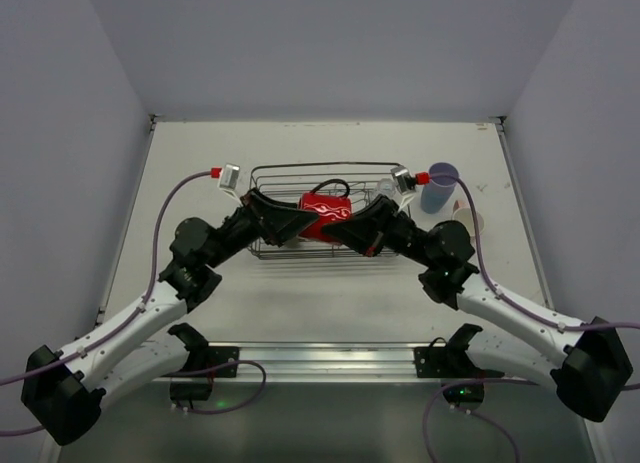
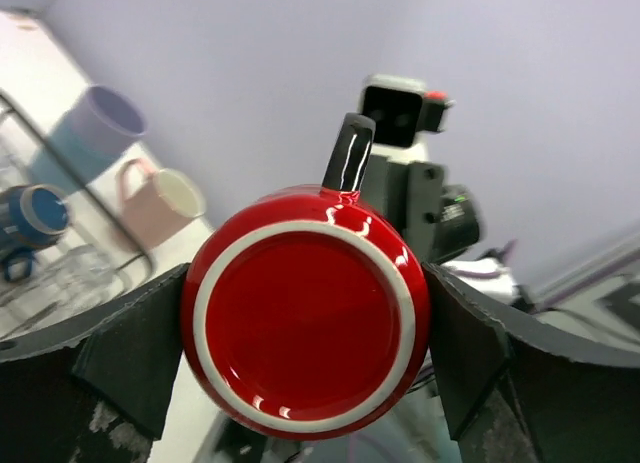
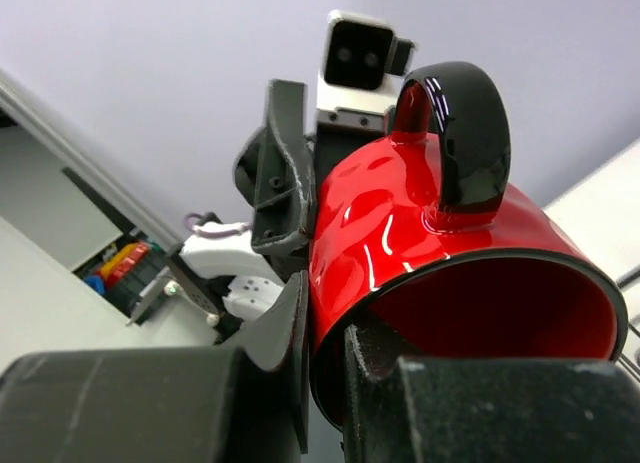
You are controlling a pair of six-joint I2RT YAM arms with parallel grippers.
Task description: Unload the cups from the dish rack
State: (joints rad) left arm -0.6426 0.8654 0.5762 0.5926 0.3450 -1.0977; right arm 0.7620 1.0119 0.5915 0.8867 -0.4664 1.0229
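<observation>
The red handled mug [image 1: 325, 215] is held on its side above the dark wire dish rack [image 1: 300, 171], between both grippers. My left gripper [image 1: 292, 219] is open around its body; the left wrist view shows the mug's base [image 2: 305, 313] between the two fingers [image 2: 130, 343]. My right gripper [image 1: 356, 223] is shut on the mug's rim [image 3: 420, 283], one finger [image 3: 280, 323] outside the wall and one inside. The black handle [image 3: 455, 133] points up. A dark blue cup [image 2: 30, 218] lies in the rack beside clear glasses [image 2: 60, 273].
A lavender tumbler [image 1: 438, 186] and a pink cup [image 1: 468, 219] stand on the table right of the rack; both also show in the left wrist view, the tumbler [image 2: 95, 133] and the cup [image 2: 160, 198]. White walls enclose the table on three sides.
</observation>
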